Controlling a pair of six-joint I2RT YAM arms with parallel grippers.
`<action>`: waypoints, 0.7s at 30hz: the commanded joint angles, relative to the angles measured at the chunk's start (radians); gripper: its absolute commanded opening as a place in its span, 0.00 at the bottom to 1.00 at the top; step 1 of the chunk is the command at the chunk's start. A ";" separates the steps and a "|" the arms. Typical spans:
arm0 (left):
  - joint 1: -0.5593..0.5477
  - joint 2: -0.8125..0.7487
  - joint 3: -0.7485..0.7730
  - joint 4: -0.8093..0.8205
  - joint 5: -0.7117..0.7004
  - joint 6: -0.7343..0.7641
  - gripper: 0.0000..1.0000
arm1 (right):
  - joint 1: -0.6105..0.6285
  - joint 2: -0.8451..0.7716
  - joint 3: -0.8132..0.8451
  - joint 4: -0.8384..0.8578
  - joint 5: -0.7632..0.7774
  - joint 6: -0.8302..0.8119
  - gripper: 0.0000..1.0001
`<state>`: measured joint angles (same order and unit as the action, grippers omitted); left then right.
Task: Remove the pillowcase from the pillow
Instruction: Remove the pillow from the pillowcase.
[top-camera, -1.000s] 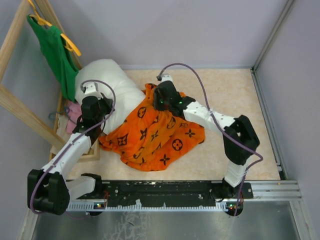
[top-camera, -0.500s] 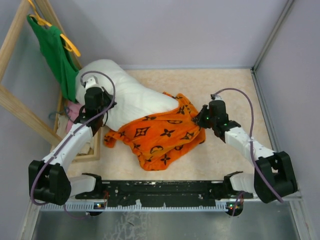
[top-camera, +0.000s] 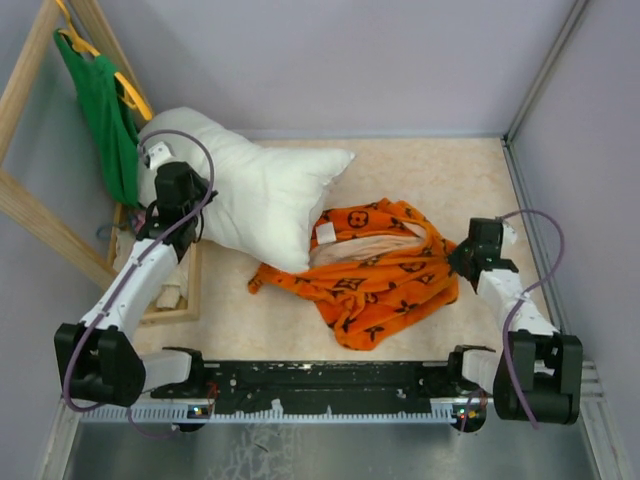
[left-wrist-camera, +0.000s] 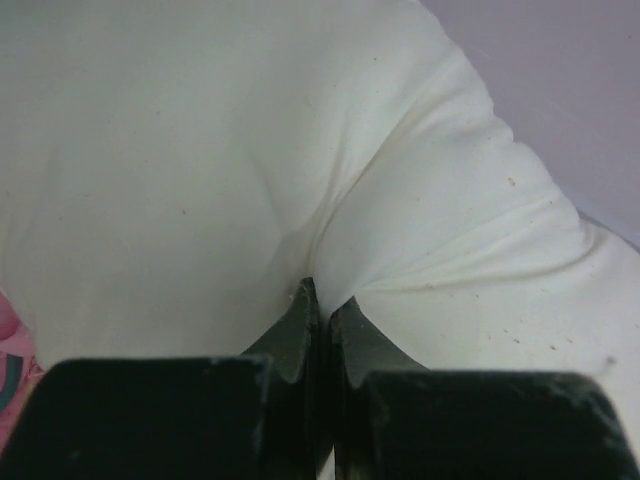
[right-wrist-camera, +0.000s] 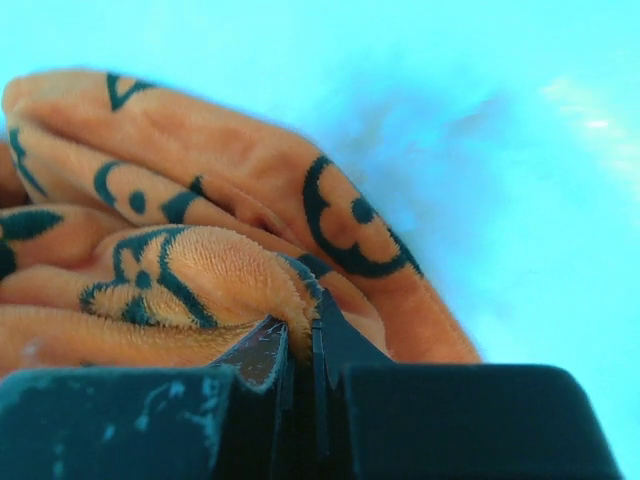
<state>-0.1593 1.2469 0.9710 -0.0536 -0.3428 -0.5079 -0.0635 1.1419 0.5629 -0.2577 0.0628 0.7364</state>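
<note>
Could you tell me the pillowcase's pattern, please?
The pillowcase is orange with black motifs; top view best.

Beige table (top-camera: 450, 170) under pillow (top-camera: 260, 195), pillowcase (top-camera: 385, 290)

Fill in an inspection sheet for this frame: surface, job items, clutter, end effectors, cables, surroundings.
Surface: beige mottled table top.
Job's things: white pillow lies at the rear left, fully out of the orange monogram pillowcase, which is heaped mid-table with its pale lining showing.
Clutter: green tank top on a yellow hanger, hung from a wooden frame; pink cloth beside the pillow.
End effectors: left end effector shut on a pinch of the pillow; right end effector shut on the pillowcase's edge.
Cables: left purple cable and right purple cable loop above the arms, clear of the fabric.
Surroundings: pale grey walls; metal rail at the near edge.
</note>
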 joint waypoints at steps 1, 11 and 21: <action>0.051 -0.081 0.040 0.023 -0.173 0.046 0.00 | -0.054 -0.066 0.104 -0.076 0.248 0.079 0.00; 0.052 -0.101 0.026 0.098 0.196 0.166 0.00 | -0.126 -0.079 0.232 -0.039 0.170 0.005 0.42; -0.034 -0.110 0.001 0.248 0.236 0.168 0.00 | 0.196 -0.149 0.409 -0.037 0.187 -0.223 0.99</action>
<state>-0.1341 1.1721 0.9360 -0.0151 -0.0631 -0.3656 0.0731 1.0580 0.8841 -0.3653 0.2798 0.6113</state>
